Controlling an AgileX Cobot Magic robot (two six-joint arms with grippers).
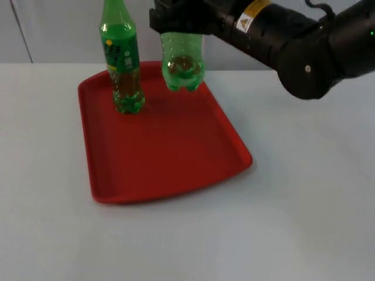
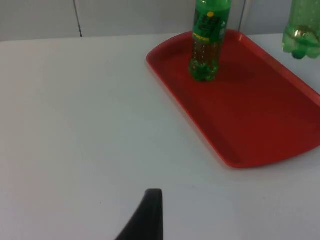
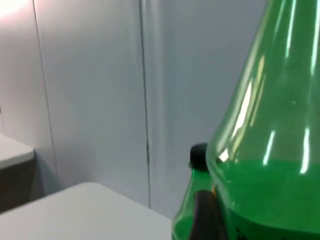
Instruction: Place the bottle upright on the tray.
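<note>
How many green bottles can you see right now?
2. One labelled bottle stands upright at the far left of the red tray. The second bottle hangs upright in the right end effector, above the tray's far edge, not yet set down.

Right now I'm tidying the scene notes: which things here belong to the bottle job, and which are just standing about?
In the job:
- green plastic bottle held above the tray
- red plastic tray
- right gripper gripping that bottle

Standing about:
- labelled green bottle, already upright on the tray
- left gripper, waiting over the white table
</note>
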